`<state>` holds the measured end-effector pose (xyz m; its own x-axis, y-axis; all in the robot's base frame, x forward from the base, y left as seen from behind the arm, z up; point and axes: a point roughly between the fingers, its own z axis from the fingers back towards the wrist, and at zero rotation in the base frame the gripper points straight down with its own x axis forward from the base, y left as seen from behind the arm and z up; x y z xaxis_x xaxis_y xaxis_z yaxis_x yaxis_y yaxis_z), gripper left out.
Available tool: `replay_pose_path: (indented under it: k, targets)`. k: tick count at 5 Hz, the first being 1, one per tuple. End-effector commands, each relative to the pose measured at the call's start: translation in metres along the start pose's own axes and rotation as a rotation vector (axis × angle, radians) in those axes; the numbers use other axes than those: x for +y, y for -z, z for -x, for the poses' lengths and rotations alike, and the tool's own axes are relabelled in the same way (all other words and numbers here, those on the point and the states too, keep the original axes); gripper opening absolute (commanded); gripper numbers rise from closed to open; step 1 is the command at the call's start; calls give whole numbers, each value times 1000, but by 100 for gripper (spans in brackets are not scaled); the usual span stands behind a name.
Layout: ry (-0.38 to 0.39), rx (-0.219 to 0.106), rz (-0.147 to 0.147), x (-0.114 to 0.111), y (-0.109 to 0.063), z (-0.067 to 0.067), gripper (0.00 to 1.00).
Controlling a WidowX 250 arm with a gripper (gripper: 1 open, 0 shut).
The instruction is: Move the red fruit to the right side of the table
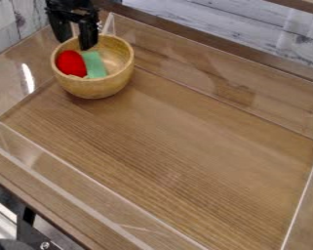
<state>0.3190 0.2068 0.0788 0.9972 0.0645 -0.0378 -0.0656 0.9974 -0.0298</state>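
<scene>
Reaching into the bowl (114, 86) is my step now: the red fruit (70, 63) lies inside, against the left wall and touching or just beside the green piece (95, 64). My claw (78, 37) is open, above the bowl's far side. I should centre over the fruit, keep the fingers off rim and green piece, descend straight, then close gently.

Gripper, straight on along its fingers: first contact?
Probably the red fruit or the green piece inside the wooden bowl; depth unclear, can't say which.
</scene>
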Motion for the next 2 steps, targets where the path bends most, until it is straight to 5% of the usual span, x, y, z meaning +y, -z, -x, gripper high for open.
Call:
replay_pose_path:
  k: [1,2]
  targets:
    - [-46,-44,-29,10,-24,0,100]
    - [-86,-38,-26,11,-30,4,100]
